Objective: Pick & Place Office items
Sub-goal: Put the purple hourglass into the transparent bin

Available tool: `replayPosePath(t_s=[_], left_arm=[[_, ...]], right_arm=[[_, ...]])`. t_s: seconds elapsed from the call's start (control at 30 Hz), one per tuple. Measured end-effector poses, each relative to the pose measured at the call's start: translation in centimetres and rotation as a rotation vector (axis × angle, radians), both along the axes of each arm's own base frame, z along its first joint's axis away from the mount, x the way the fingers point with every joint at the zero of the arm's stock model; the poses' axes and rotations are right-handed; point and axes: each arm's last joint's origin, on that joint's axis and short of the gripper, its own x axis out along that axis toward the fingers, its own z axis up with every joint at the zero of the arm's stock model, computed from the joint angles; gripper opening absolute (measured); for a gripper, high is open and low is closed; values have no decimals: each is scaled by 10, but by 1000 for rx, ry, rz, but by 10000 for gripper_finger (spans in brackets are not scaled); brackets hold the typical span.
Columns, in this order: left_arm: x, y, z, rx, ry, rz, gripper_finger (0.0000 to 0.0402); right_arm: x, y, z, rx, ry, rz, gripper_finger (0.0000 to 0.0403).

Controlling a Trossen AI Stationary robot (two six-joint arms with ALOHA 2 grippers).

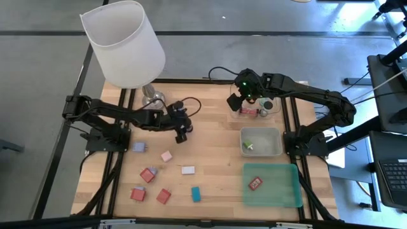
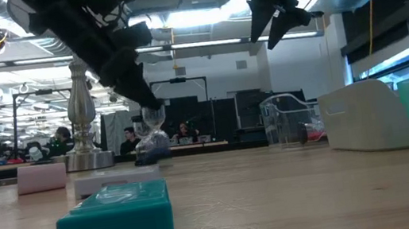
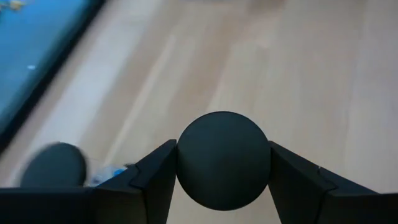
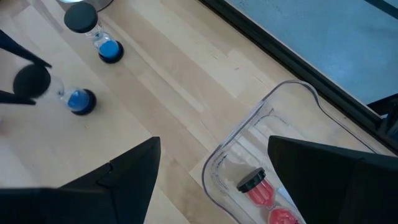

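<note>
Between the fingers of the left hand [image 3: 222, 186] sits the round black cap of an hourglass-shaped timer [image 3: 224, 158]; the fingers press both sides of the cap, so the grip looks made, though whether it has left the tabletop [image 1: 210, 146] cannot be told; a second blue-based timer [image 4: 99, 34] stands just beyond it, nearer the lamp [image 1: 124, 41].

Below the right hand [image 1: 245, 95], which hovers with fingers spread and empty, stands the clear tray [image 4: 261, 162] holding a red timer [image 4: 261, 190]; beside it the grey tray [image 1: 261, 142] has one small greenish piece, and the green tray [image 1: 272, 184] one red block [image 1: 255, 184].

Progress judged early: several pieces binned; well off from the left hand, loose blocks remain — lavender [image 1: 138, 147], pink [image 1: 166, 156], white [image 1: 187, 170], teal [image 1: 196, 194], three red [image 1: 148, 175].
</note>
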Motion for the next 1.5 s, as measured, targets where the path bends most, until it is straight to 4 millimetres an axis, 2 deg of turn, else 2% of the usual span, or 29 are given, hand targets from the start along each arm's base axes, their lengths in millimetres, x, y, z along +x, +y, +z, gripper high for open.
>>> replayPosePath(t_s=[0.13,0.23,0.37,0.53,0.7,0.87,1.0,1.13,1.3,1.5], left_arm=[[-3,7,22,83,-135,82,207],[-5,14,46,159,-286,135,207],[-14,15,83,223,-512,130,207],[-37,2,132,327,-789,32,207],[-63,-15,161,446,-918,-50,208],[-75,-27,174,540,-951,-44,209],[-77,-32,179,601,-985,-71,210],[-74,-34,180,624,-1003,-107,211],[-69,-31,177,648,-986,-108,211],[-68,-27,178,656,-1007,-130,211]], right_arm=[[1,0,1,-3,-10,0,300],[5,-1,4,15,-76,14,300],[19,1,15,134,-304,124,300],[35,4,40,245,-626,354,300],[42,5,66,289,-891,445,300],[42,5,87,293,-1093,459,300],[42,5,92,343,-1148,428,305],[48,2,86,412,-1150,357,329],[66,4,77,497,-1202,349,357],[83,3,66,588,-1232,376,364]])
